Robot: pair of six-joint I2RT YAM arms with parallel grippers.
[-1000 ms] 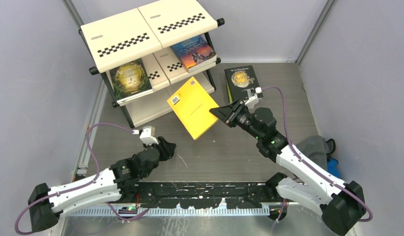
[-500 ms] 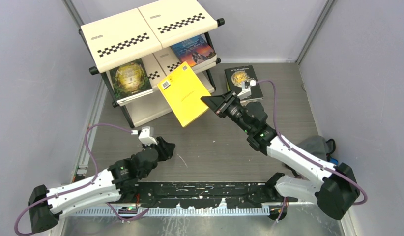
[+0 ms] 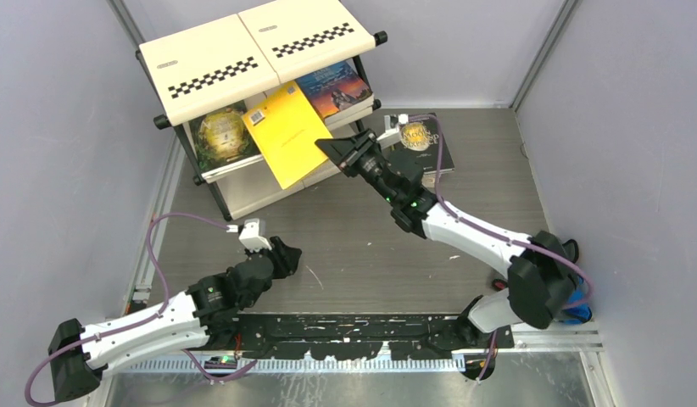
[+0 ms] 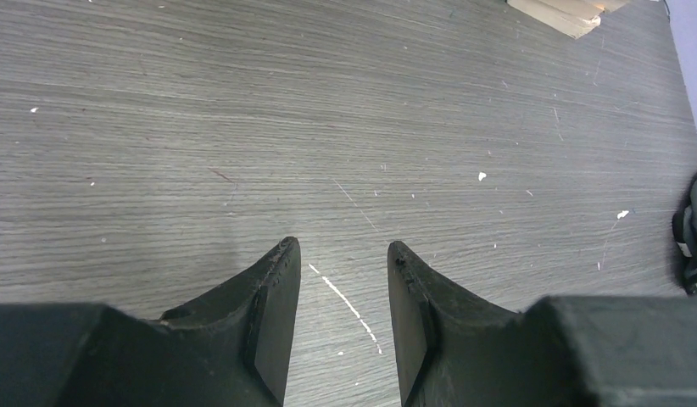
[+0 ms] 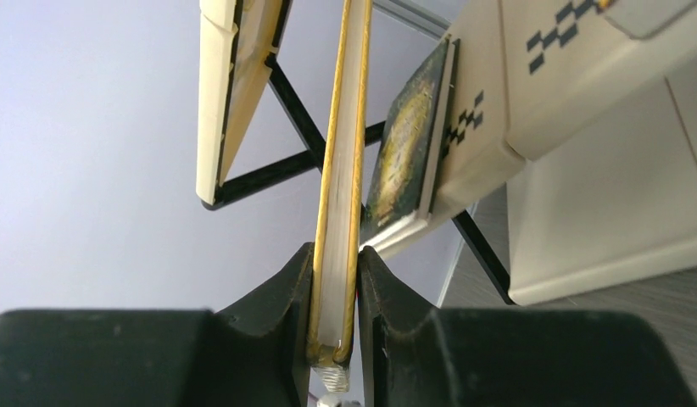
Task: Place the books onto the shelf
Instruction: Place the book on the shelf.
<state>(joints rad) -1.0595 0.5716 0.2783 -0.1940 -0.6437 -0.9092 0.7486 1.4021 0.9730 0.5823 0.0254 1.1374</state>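
My right gripper (image 3: pixel 331 150) is shut on the lower corner of an orange-yellow book (image 3: pixel 286 132), held off the table. The book (image 5: pixel 341 161) is held roughly flat between the top and middle tiers of the cream checkered shelf (image 3: pixel 243 52). On the middle tier lie a green-and-gold book (image 3: pixel 216 134), also visible as the green-and-gold book (image 5: pixel 404 153), and a blue book (image 3: pixel 335 87). A black book with gold lettering (image 3: pixel 423 137) lies on the table behind my right arm. My left gripper (image 4: pixel 339 248) is open over bare table, seen at the near left as the left gripper (image 3: pixel 291 254).
A dark grey and blue cloth bundle (image 3: pixel 574 280) lies by the right wall, partly behind the right arm. Pale walls enclose the table on three sides. The shelf's black frame legs (image 5: pixel 476 246) stand close to the held book.
My right arm has stretched up and to the left, carrying the orange-yellow book from in front of the shelf to its middle tier. The left arm has not moved.
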